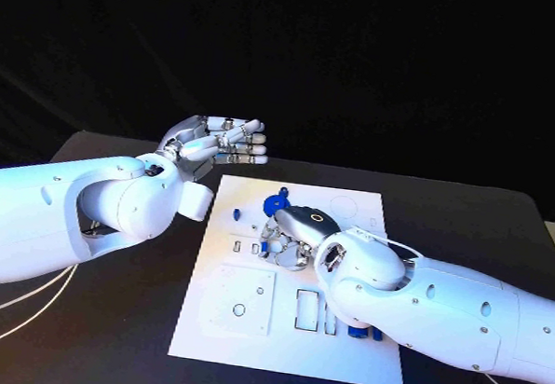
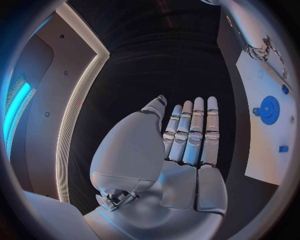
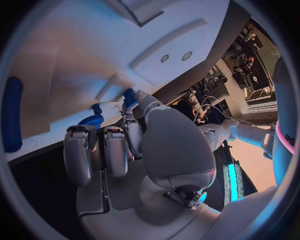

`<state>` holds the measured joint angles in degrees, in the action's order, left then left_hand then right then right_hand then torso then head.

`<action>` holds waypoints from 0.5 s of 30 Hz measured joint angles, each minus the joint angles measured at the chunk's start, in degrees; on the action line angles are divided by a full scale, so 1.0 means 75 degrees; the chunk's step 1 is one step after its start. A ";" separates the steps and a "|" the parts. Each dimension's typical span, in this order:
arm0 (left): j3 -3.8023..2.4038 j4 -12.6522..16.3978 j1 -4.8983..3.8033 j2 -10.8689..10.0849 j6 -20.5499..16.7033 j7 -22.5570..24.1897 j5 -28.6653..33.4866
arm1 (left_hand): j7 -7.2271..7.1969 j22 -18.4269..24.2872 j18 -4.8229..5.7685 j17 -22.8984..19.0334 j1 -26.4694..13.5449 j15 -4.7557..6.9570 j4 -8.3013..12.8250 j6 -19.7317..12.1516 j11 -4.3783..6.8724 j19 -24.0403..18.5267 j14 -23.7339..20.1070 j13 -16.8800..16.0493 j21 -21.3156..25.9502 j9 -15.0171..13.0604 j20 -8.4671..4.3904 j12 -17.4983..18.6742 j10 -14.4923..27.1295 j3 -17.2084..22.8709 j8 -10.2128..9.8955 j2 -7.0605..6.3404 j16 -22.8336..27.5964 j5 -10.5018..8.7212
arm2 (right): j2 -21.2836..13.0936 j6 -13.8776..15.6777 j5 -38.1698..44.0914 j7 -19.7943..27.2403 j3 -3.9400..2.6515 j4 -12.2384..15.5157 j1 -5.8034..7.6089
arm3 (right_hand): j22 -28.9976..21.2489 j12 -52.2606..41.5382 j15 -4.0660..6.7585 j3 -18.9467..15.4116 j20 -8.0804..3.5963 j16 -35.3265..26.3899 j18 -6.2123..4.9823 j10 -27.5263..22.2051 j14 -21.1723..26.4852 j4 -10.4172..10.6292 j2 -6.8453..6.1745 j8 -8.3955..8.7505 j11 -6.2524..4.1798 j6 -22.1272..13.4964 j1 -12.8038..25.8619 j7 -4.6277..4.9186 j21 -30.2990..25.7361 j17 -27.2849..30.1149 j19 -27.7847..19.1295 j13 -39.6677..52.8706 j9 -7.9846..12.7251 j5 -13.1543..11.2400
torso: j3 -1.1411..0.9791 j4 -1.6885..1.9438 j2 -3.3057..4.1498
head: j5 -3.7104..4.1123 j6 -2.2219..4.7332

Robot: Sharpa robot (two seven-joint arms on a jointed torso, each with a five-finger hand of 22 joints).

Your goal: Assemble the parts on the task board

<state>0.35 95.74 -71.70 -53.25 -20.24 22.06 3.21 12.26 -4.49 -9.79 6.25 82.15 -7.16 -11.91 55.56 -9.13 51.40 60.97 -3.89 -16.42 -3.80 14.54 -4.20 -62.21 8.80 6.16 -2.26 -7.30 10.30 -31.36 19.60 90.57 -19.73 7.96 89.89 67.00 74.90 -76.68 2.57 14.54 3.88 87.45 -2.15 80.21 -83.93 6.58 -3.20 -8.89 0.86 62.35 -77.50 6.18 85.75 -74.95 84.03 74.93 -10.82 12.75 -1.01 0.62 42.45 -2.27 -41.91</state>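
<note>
L hand (image 1: 220, 140) sits upper centre-left of head view, off the task board (image 1: 290, 344), fingers straight and apart, holding nothing. R hand (image 1: 291, 236) is frame centre over the board, pinching a small blue part (image 3: 129, 96). Blue gear (image 1: 276, 200) lies just above it.

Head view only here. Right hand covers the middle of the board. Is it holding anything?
Observer: Yes. In its wrist view the right hand pinches a small blue piece between thumb and a finger.
Operator: Where's the gear from there?
Observer: The blue gear lies on the white board just past those fingertips; whether they touch, I cannot tell.
Operator: Left palm empty?
Observer: Yes. The left hand is flat, fingers straight, nothing in it.
</note>
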 measured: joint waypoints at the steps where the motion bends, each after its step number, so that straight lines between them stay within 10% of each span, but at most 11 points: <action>1: 0.0000 -0.0001 0.0000 -0.0001 0.0000 -0.0001 0.0000 | 0.0000 0.0000 0.0000 0.0000 0.0000 0.0000 0.0000 0.0000 0.0000 0.0000 0.0000 0.0000 0.0000 0.0000 0.0000 0.0000 0.0000 0.0000 0.0000 0.0000 0.0000 0.0000 | 0.0000 0.0000 0.0009 0.0000 0.0000 -0.0002 -0.0001 | 0.0000 0.0000 0.0000 0.0000 0.0000 0.0000 0.0001 0.0000 0.0000 0.0000 -0.0010 0.0000 0.0000 0.0001 0.0010 -0.0003 0.0000 0.0000 0.0000 0.0000 -0.0002 -0.0001 | 0.0001 0.0000 -0.0001 | 0.0000 -0.0002; 15: 0.0000 -0.0006 0.0000 -0.0007 0.0005 -0.0011 0.0000 | 0.0000 0.0009 0.0000 0.0008 0.0000 0.0000 0.0000 0.0000 0.0000 0.0000 0.0000 0.0000 0.0000 0.0000 0.0000 0.0000 0.0000 0.0000 -0.0031 0.0000 0.0000 0.0000 | 0.0015 -0.0064 0.0082 -0.0016 -0.0007 -0.0016 -0.0002 | 0.0005 0.0049 0.0000 -0.0001 0.0000 0.0000 0.0000 -0.0002 0.0000 -0.0001 -0.0051 -0.0177 0.0002 -0.0019 0.0049 -0.0034 -0.0036 0.0001 0.0000 0.0000 -0.0015 -0.0020 | 0.0009 0.0006 -0.0001 | -0.0011 -0.0041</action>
<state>0.35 95.70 -71.70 -53.31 -20.19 21.97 3.21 12.26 -4.42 -9.79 6.32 82.15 -7.16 -11.91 55.56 -9.13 51.40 60.97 -3.89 -16.42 -3.80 14.54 -4.20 -62.21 8.80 5.93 -2.26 -7.30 10.30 -31.25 19.12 91.19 -19.85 7.91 89.76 66.98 74.95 -76.31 2.57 14.53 3.88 87.45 -2.14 80.19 -83.93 6.57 -3.58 -10.22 0.88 62.21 -77.13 5.92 85.48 -74.94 84.02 74.93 -10.93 12.60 -0.94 0.66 42.44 -2.36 -42.21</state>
